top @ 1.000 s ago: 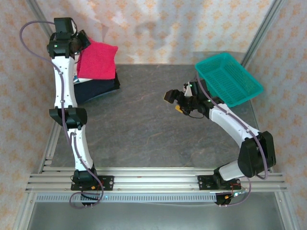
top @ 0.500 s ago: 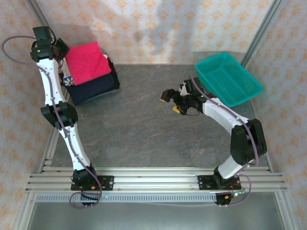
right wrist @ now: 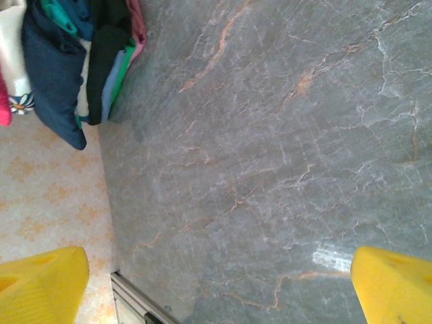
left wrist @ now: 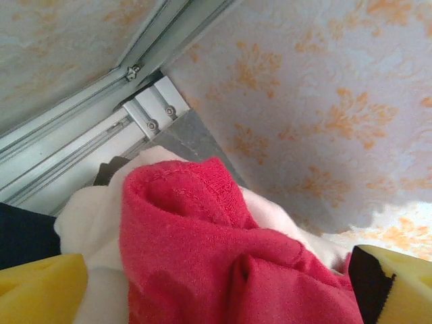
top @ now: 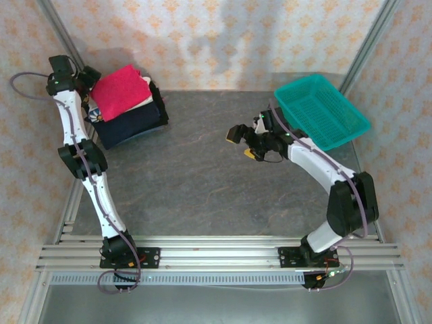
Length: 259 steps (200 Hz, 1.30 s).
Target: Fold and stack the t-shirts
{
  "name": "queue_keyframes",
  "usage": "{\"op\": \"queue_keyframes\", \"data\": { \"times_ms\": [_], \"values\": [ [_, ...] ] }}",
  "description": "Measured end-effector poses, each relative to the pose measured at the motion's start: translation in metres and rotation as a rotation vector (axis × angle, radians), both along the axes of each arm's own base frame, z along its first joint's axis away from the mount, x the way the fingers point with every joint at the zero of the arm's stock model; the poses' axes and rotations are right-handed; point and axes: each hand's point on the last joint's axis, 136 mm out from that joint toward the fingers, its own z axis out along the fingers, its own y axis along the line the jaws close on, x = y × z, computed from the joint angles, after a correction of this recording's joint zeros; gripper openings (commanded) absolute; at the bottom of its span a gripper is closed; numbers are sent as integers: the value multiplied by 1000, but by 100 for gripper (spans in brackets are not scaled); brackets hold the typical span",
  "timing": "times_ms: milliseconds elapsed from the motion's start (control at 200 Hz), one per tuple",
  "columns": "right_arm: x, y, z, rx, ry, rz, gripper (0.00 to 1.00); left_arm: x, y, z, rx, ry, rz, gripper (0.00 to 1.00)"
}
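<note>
Left end effector first: its yellow pads are spread wide, and the red shirt bulges up into the gap between them. Whether either pad touches the cloth I cannot tell. Directly under the red cloth lies the white shirt, and to this end effector's lower left shows a dark edge of the navy shirt.

From above, the left end effector sits at the left side of the pile, with the red shirt on top just to its right and the navy shirt as the broad base. The pile rests on the table at its far left corner.

The red shirt should handle as light, limp knit — not fragile and not slippery against foam pads. It looks humped and loosely rolled rather than flat. A pinch on a single layer would probably let the fold slump open. The thick rolled edge nearest the pads seems the better hold, taken shallow enough to leave the white shirt behind.

Well off to the right, the right end effector hangs over bare table with its pads wide apart and nothing between them. The basket stands just beyond it.
</note>
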Motion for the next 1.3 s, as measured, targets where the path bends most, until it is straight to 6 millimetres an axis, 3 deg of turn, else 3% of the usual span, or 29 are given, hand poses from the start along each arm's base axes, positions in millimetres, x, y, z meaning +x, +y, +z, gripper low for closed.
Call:
{"op": "queue_keyframes", "data": {
  "times_ms": [80, 155, 310, 390, 435, 495, 530, 600, 621, 666, 701, 826, 906, 981, 1126, 1296],
  "values": [
    [-9, -5, 18, 0, -41, 9, 99, -3, -1, 22, 8, -38, 0, 100],
    [-18, -10, 37, -1, -90, 16, 99, -11, -9, 63, 44, -94, -10, 100],
    [-38, -24, 62, -20, -172, 22, 99, -54, -46, 194, 193, -278, -51, 100],
    [-48, -38, 63, -50, -184, 11, 99, -86, -85, 253, 282, -353, -102, 100],
    [-51, -51, 62, -77, -190, -9, 99, -106, -120, 280, 356, -372, -148, 100],
    [-54, -72, 59, -124, -194, -50, 99, -127, -167, 295, 442, -358, -216, 100],
    [-55, -87, 57, -158, -202, -84, 99, -139, -200, 294, 485, -336, -273, 100],
    [-57, -118, 52, -236, -217, -160, 99, -165, -269, 266, 533, -284, -424, 100],
    [-58, -126, 50, -258, -221, -181, 99, -175, -287, 249, 540, -266, -472, 100],
    [-60, -149, 44, -323, -230, -241, 99, -200, -310, 211, 538, -230, -537, 100],
    [-63, -165, 38, -370, -237, -288, 99, -218, -315, 179, 537, -202, -555, 100],
    [-75, -216, 9, -529, -246, -439, 99, -286, -282, 57, 570, -78, -464, 100],
    [-81, -240, -13, -619, -264, -507, 99, -312, -260, 7, 639, 3, -419, 100],
    [-82, -256, -33, -691, -292, -545, 99, -318, -246, -11, 736, 35, -391, 100],
    [-72, -272, -69, -777, -383, -596, 99, -305, -228, -38, 902, 35, -341, 100],
    [-50, -278, -104, -805, -439, -632, 99, -289, -199, -91, 896, 90, -272, 100]
  ]
}}
